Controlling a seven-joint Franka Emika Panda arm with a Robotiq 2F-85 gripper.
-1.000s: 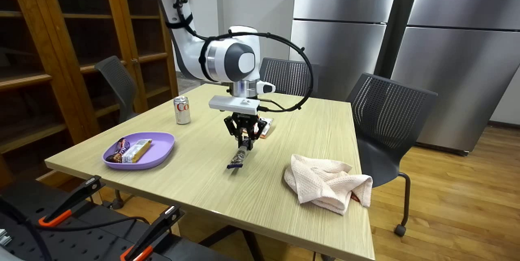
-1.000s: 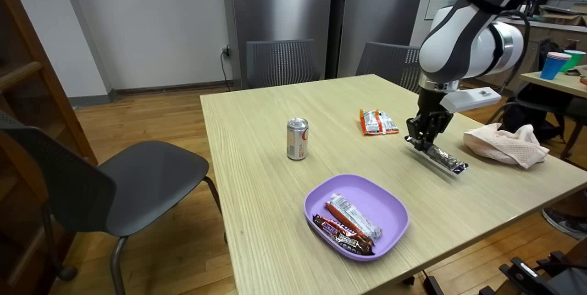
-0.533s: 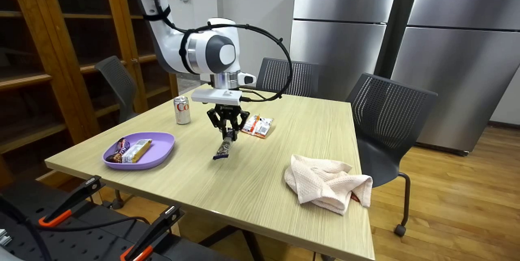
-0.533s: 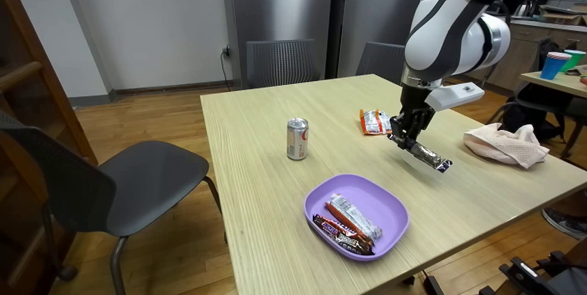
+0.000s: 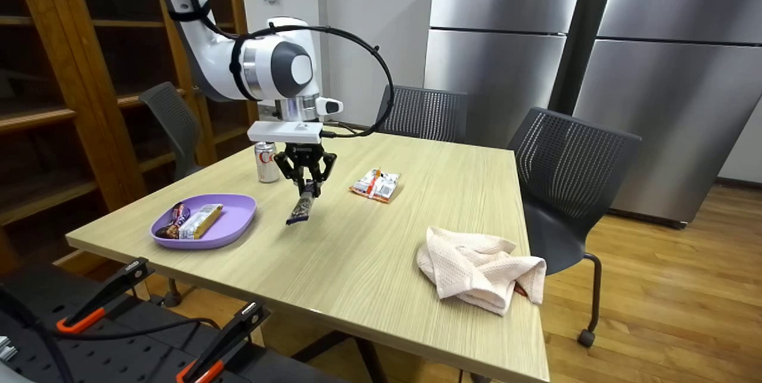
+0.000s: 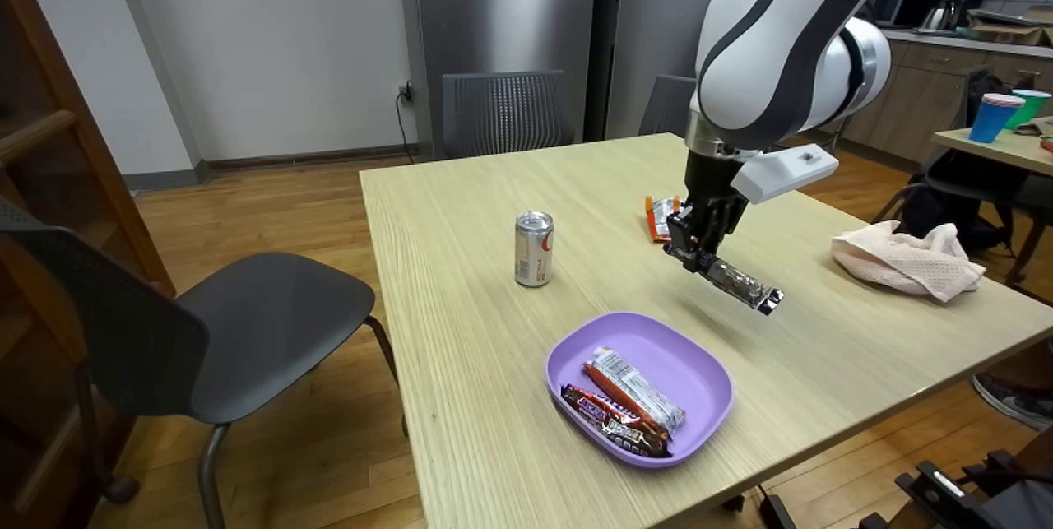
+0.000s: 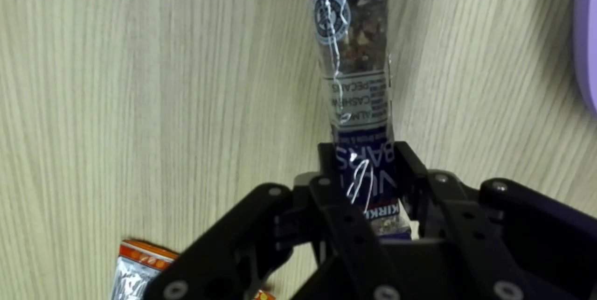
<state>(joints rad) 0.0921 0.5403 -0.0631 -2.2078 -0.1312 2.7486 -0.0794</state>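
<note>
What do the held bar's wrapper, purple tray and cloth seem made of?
Wrapper: glossy, partly clear plastic film; bright glare streaks, contents visible.
Tray: probably satin plastic, evenly coloured with rounded corners.
Cloth: matte fabric, perhaps cotton; waffle texture, soft folds.

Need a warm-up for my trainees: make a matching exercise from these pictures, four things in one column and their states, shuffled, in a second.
Things:
1. Nut bar
2. Soda can
3. Purple plate
4. Pale cloth

States:
A. Lies crumpled
B. Bears wrapped snacks
C. Held in the gripper
D. Stands upright

Right pairs: 1-C, 2-D, 3-B, 4-A
</note>
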